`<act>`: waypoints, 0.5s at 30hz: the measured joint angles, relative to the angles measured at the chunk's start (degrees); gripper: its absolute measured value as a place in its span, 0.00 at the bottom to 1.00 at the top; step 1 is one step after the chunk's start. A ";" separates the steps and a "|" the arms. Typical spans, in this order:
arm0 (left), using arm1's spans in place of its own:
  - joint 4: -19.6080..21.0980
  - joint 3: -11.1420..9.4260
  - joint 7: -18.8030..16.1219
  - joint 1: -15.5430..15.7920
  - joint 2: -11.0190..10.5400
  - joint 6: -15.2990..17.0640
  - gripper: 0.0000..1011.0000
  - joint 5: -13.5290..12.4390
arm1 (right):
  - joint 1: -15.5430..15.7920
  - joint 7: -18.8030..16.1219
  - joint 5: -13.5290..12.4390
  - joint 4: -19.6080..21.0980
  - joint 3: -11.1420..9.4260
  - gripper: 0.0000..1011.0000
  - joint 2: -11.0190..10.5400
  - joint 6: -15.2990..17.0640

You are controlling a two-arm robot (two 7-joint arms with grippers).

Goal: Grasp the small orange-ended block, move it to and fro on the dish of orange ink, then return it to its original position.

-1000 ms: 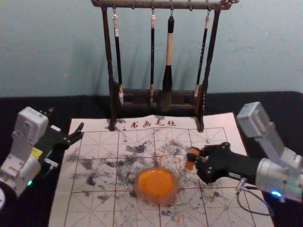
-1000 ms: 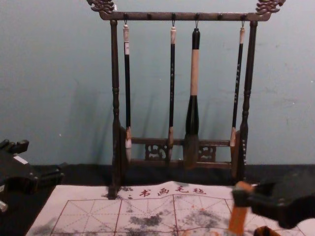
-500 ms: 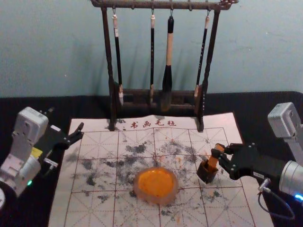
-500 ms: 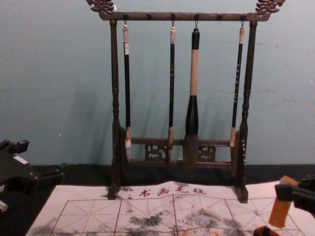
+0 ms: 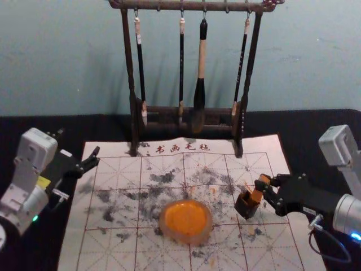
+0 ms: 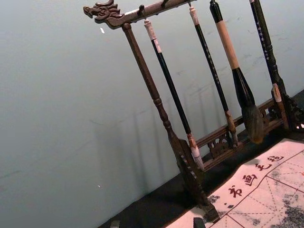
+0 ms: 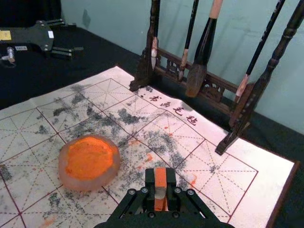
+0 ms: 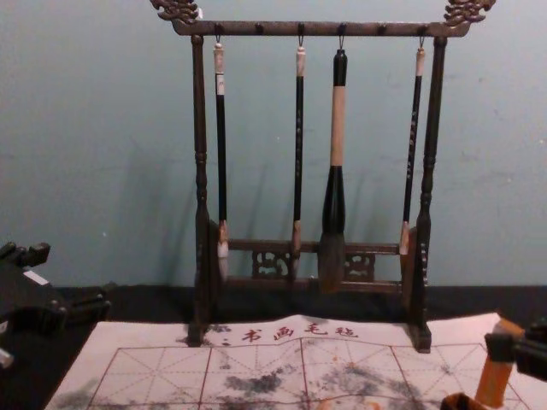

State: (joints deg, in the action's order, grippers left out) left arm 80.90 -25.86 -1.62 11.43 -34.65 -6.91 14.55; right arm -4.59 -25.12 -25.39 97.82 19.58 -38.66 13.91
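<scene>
My right gripper is shut on the upper part of the orange-ended block, which leans at the right side of a small dark open box. Whether the block's lower end is inside the rim, I cannot tell. The right wrist view has the right gripper with the block between its fingers. In the chest view the block tilts beside the box. The orange ink dish lies left of the box. My left gripper idles open over the mat's left edge; the left wrist view catches its fingertips apart.
A wooden rack with several hanging brushes stands at the mat's back edge, before the wall. The ink-stained mat has bare stretches in front of and left of the dish. Black cloth surrounds it.
Over the last second my right gripper has carried the block to the right, revealing the small box; in the last half second it moved slightly farther right. The left arm has stayed still.
</scene>
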 joint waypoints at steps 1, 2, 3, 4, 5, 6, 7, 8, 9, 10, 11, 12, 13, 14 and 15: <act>0.00 0.00 0.00 0.00 0.00 0.00 0.99 0.00 | -0.10 -0.02 0.06 -0.17 0.05 0.10 0.07 0.05; 0.00 0.00 0.00 0.00 0.00 0.00 0.99 0.00 | -0.17 -0.04 0.11 -0.28 0.10 0.10 0.12 0.10; 0.00 0.00 0.00 0.00 0.00 0.00 0.99 0.00 | -0.24 -0.05 0.18 -0.41 0.17 0.10 0.18 0.15; 0.00 0.00 0.00 0.00 0.00 0.00 0.99 0.00 | -0.39 -0.14 0.32 -0.65 0.31 0.10 0.29 0.25; 0.00 0.00 0.00 -0.01 0.00 0.00 0.99 0.00 | -0.49 -0.19 0.40 -0.79 0.40 0.10 0.35 0.29; 0.00 0.00 0.00 0.00 0.00 0.00 0.99 0.00 | -0.66 -0.27 0.52 -1.00 0.58 0.10 0.46 0.37; 0.00 0.00 0.00 0.00 0.00 0.00 0.99 0.00 | -0.72 -0.31 0.58 -1.13 0.67 0.10 0.51 0.42; 0.00 0.00 0.00 0.00 0.00 0.00 0.99 0.00 | -0.80 -0.35 0.67 -1.22 0.75 0.10 0.57 0.48; 0.00 0.00 0.00 0.00 0.00 0.00 0.99 0.00 | -0.86 -0.42 0.72 -1.32 0.84 0.10 0.61 0.53; 0.00 0.00 0.00 0.00 0.00 0.00 0.99 0.00 | -1.03 -0.53 0.85 -1.57 1.02 0.10 0.72 0.62; 0.00 0.00 0.00 0.00 0.00 0.00 0.99 0.00 | -1.11 -0.61 0.94 -1.68 1.11 0.10 0.77 0.66; 0.00 0.00 0.00 0.00 0.00 0.00 0.99 0.00 | -1.19 -0.66 0.99 -1.80 1.21 0.10 0.83 0.69; 0.00 0.00 0.00 0.00 0.00 0.00 0.99 0.00 | -1.30 -0.70 1.07 -1.95 1.30 0.10 0.88 0.73; 0.00 0.00 0.00 0.00 0.00 0.00 0.99 0.00 | -1.48 -0.80 1.22 -2.22 1.51 0.10 1.00 0.76; 0.00 0.00 0.00 0.00 0.00 0.00 0.99 0.00 | -1.58 -0.86 1.29 -2.37 1.62 0.10 1.07 0.79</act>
State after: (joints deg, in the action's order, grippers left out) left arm 80.90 -25.86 -1.62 11.43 -34.65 -6.91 14.55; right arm -6.17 -25.98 -24.11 95.45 21.20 -37.59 14.70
